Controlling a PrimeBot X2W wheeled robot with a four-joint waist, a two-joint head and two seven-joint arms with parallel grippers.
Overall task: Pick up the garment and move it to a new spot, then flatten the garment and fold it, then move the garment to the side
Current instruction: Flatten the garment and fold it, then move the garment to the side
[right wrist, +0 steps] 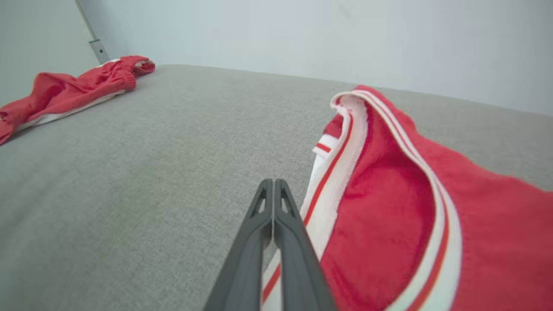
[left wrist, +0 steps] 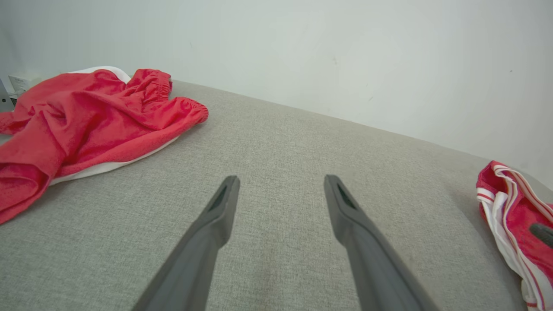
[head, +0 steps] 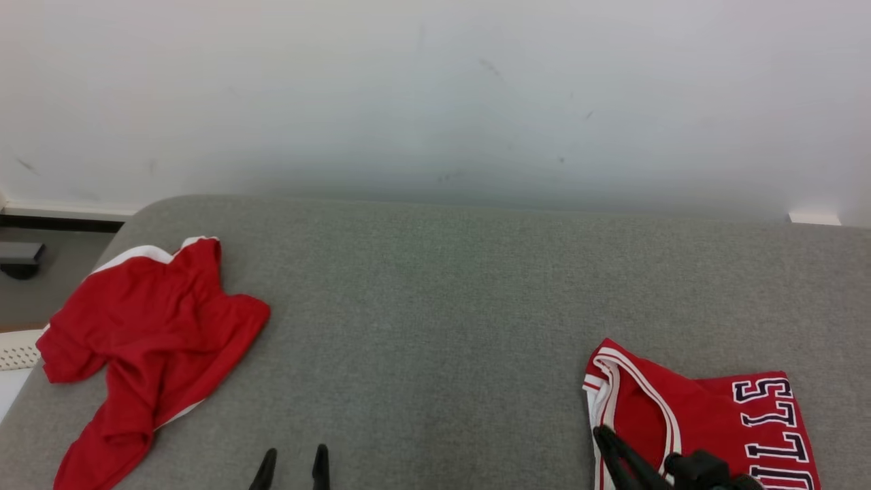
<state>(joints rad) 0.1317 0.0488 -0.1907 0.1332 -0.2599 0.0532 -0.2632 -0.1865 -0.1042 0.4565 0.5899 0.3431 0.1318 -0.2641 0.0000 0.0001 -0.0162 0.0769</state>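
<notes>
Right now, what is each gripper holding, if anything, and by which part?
Apparently nothing: left gripper open over grey cushion; right gripper shut at the edge of the red jersey, no cloth between its tips.

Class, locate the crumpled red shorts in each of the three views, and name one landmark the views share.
Head view: crumpled red shorts at the left edge, middle to bottom.
Left wrist view: shorts at upper left.
Right wrist view: shorts far off at upper left.
Shared landmark: the striped red jersey, at the right in every view.
</notes>
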